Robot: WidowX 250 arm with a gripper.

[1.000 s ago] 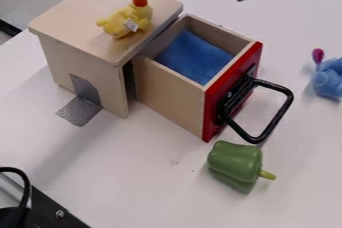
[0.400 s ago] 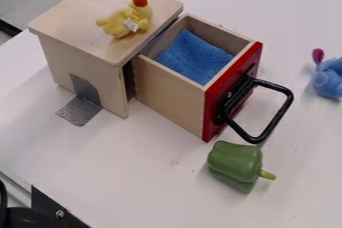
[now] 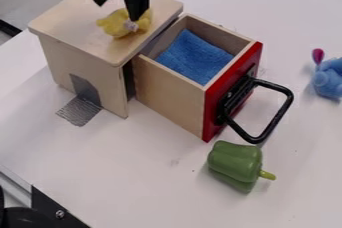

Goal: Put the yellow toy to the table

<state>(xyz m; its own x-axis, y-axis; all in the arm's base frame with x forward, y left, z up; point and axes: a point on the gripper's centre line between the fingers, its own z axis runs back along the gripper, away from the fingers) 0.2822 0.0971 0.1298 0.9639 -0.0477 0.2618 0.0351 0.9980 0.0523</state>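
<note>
1 yellow toy [image 3: 115, 25] near box edge [image 3: 123, 55].

No readable text, label, brand, number or sign. Small whitish tag [image 3: 131, 26] on yellow toy [image 3: 115, 24], upper left of frame; any print on it too small to make out.

Robot lab: claw [image 3: 118, 11], white table [image 3: 133, 164]
</note>
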